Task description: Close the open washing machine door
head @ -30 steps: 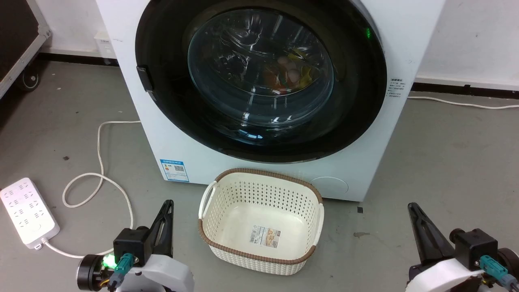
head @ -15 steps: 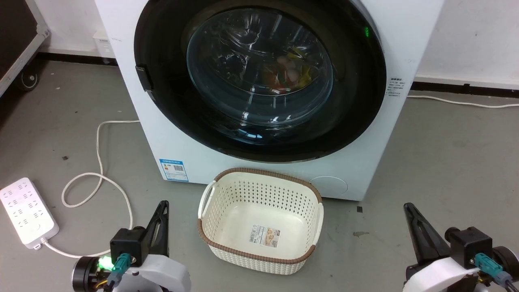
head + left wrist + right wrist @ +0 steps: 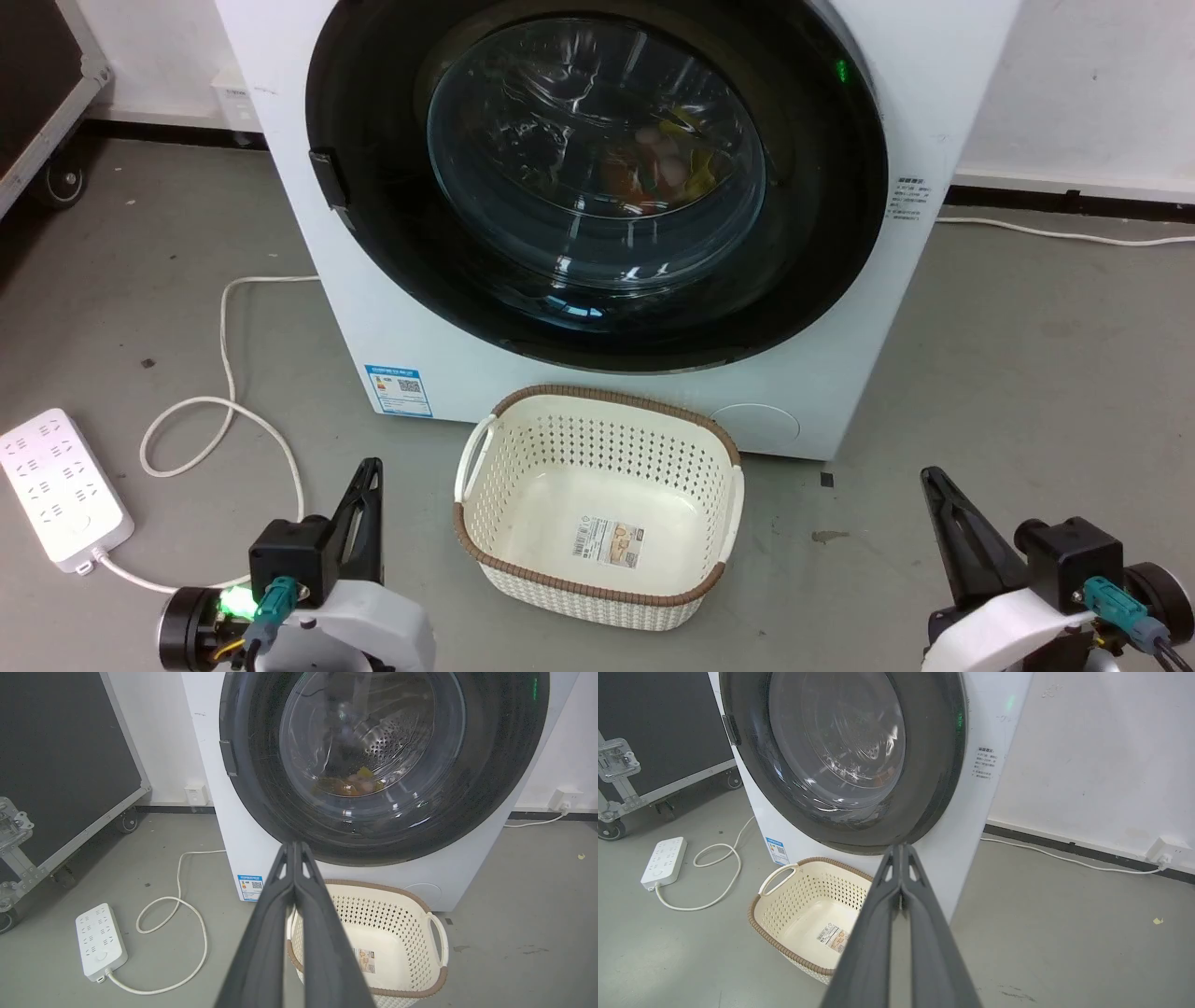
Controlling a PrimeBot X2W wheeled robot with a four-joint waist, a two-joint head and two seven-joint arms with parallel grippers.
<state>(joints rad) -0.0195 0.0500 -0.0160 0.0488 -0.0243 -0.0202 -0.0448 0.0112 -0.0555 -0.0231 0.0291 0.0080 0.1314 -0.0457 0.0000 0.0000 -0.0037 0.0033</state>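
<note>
The washing machine (image 3: 439, 355) is a big white front-loader straight ahead. The washing machine door (image 3: 597, 168), a wide glossy black rim around a bulging glass window, lies flat against the machine's front. Coloured laundry shows through the glass. The same door (image 3: 369, 751) faces the left wrist view, and the door (image 3: 840, 751) shows at an angle in the right wrist view. My left gripper (image 3: 372, 464) is shut and empty, low at the left, well short of the machine. My right gripper (image 3: 929, 474) is shut and empty, low at the right. Both pairs of fingers (image 3: 294, 845) (image 3: 901, 845) are pressed together.
A cream perforated basket (image 3: 597, 397) stands empty on the floor right in front of the machine, between my grippers. A white power strip (image 3: 61, 490) and its looped cable (image 3: 224, 373) lie at the left. A black wheeled case (image 3: 60, 765) stands further left.
Both grippers have moved a little to the left in the head view and stay shut. The whole picture has shifted slightly. The door has not moved.
</note>
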